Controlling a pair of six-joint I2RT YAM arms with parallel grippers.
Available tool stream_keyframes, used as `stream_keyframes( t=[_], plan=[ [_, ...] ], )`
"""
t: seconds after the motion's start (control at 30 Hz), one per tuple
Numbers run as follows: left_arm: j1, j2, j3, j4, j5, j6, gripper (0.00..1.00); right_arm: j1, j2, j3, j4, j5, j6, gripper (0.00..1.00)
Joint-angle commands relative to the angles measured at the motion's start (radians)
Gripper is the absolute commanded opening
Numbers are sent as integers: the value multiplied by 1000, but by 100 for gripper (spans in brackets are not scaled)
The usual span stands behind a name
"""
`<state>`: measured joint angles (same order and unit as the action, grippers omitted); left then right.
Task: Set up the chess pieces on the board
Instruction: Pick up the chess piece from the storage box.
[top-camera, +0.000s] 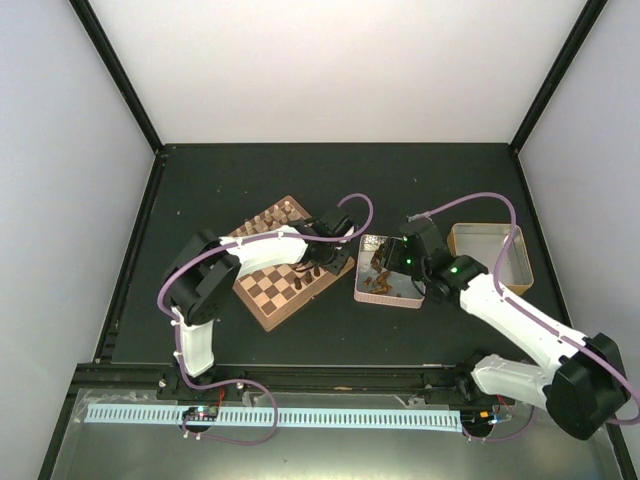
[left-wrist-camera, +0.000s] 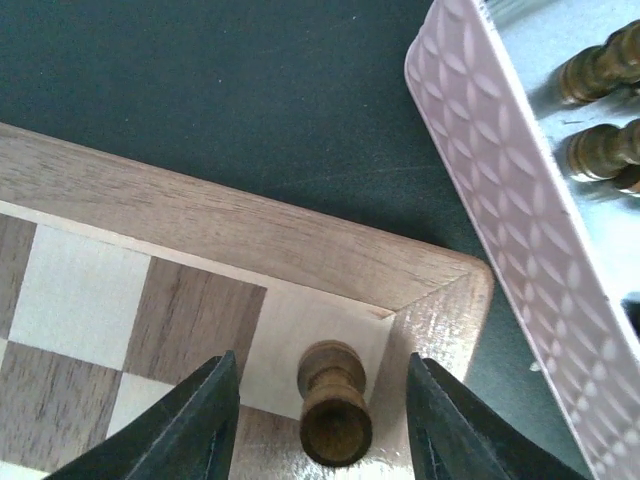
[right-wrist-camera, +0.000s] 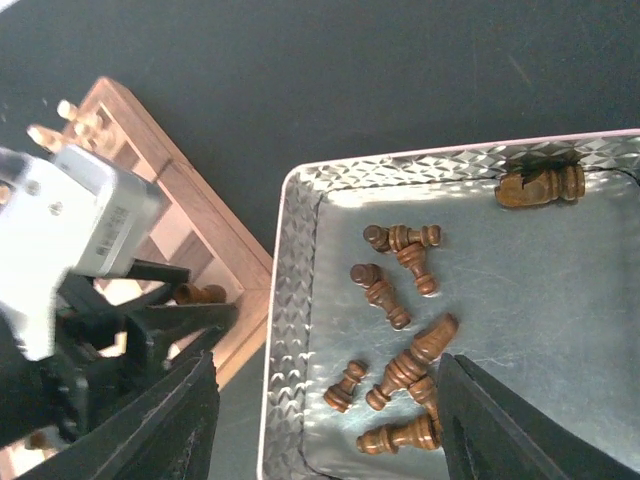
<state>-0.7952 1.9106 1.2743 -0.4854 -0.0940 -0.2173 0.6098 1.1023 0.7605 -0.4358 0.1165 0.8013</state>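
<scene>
A dark brown chess piece (left-wrist-camera: 334, 415) stands upright on the pale corner square of the board (left-wrist-camera: 250, 230). My left gripper (left-wrist-camera: 320, 358) hangs open around it, with a gap between the piece and each finger. In the top view this is the board's (top-camera: 285, 290) right corner, under the left gripper (top-camera: 322, 268). Several more dark chess pieces (right-wrist-camera: 400, 300) lie on their sides in the silvery tin (right-wrist-camera: 290, 300). My right gripper (right-wrist-camera: 325, 365) hovers open over them, holding nothing. In the top view the right gripper (top-camera: 385, 270) sits above the tin (top-camera: 388, 298).
Pale cream pieces (top-camera: 275, 213) line the board's far edge. A larger dark piece (right-wrist-camera: 540, 185) lies against the tin's far wall. A tan tray (top-camera: 490, 255) stands right of the tin. The tin's patterned wall (left-wrist-camera: 520, 230) lies close beside the board's corner.
</scene>
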Motion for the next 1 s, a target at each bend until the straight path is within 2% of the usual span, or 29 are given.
stream_keyframes(
  t=[0.0, 0.2, 0.47, 0.77, 0.97],
  plan=[
    [2, -96, 19, -4, 37, -8, 50, -7, 63, 3, 28, -17, -57, 58],
    [30, -274, -61, 26, 38, -60, 55, -17, 233, 73, 13, -54, -162, 43],
    [108, -555, -239, 61, 4, -167, 59, -20, 420, 179, 9, -67, -276, 37],
    [174, -779, -381, 48, -5, -206, 61, -19, 562, 238, -16, -63, -313, 34],
    [197, -873, -444, 33, -13, -214, 62, -19, 621, 256, -15, -38, -333, 23]
  ],
)
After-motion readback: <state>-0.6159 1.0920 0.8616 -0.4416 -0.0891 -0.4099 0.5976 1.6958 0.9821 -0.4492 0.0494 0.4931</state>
